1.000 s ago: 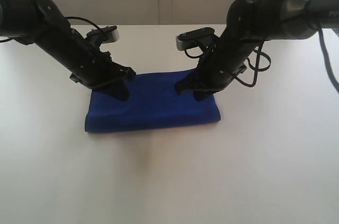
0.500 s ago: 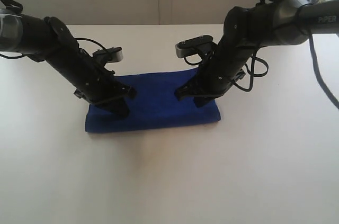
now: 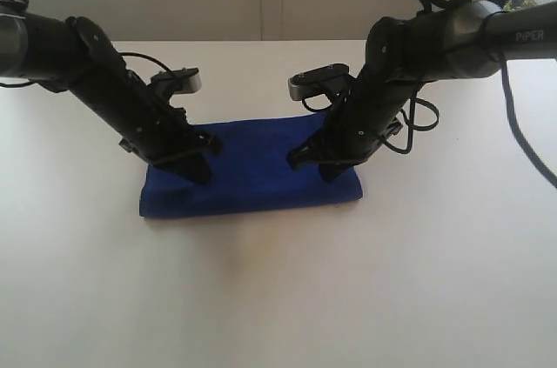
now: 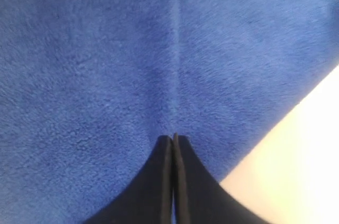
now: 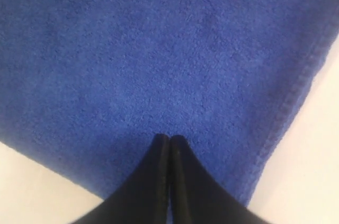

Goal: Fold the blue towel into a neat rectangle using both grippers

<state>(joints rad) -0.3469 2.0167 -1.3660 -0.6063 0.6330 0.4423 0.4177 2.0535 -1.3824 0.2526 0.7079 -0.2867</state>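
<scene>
- Blue towel (image 3: 252,178) lies folded into a flat rectangle on the white table (image 3: 278,298), mid-scene, its long side running left to right.
- Left gripper (image 3: 200,175): fingers pressed together, nothing between them, tips over the towel's left part.
- Right gripper (image 3: 326,172): fingers likewise closed and empty, tips over the towel's right part.

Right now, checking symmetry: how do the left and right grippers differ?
The left gripper slants onto the blue towel's left half, the right gripper onto its right. The left gripper's tip meets a faint crease; the right gripper's, plain pile near the hem. Both jaws are shut, holding nothing.
</scene>
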